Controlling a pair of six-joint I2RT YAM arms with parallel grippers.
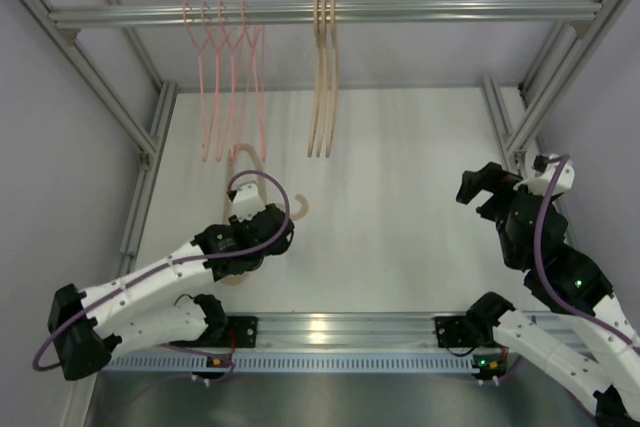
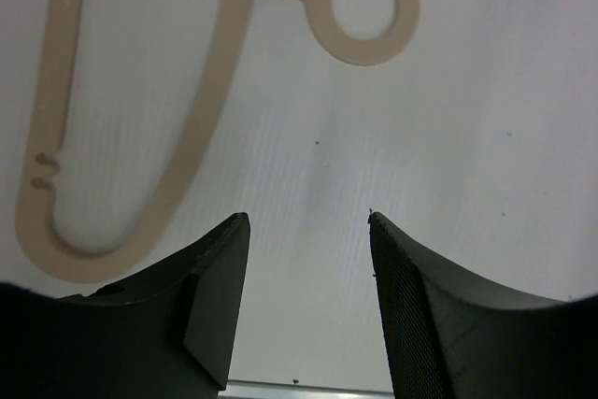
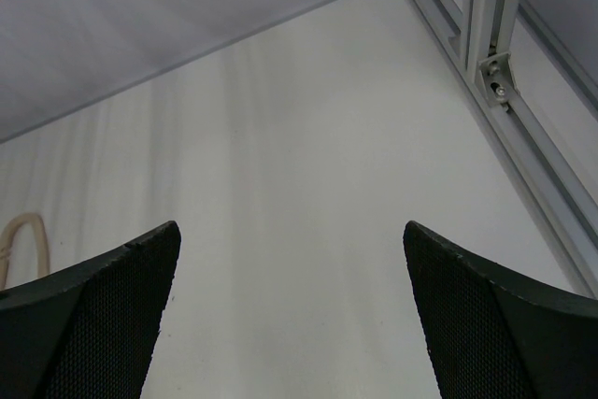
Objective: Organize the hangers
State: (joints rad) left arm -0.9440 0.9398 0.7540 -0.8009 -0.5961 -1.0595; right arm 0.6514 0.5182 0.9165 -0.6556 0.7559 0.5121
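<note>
While pink hangers [image 1: 234, 77] and beige hangers [image 1: 322, 77] are hung grouped by kind on the rail [image 1: 420, 10], one stray hanger [image 2: 198, 128] is seen flat at 11 o'clock of the empty, parted left gripper [image 2: 308, 221]; right gripper [image 3: 290, 226] is parked wide open

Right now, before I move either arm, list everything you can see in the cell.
pink hangers: four as far as I can tell, pink, hanging on the rail, left group
beige hangers: three, beige, hanging on the rail, right of the pink ones
loose hanger: one, beige, lying flat on the table under the left arm
rail: one, silver, across the far side
table: one, white
left claw: black, open, empty, above the table beside the loose hanger
right claw: black, open, empty, over the table's right side
</note>
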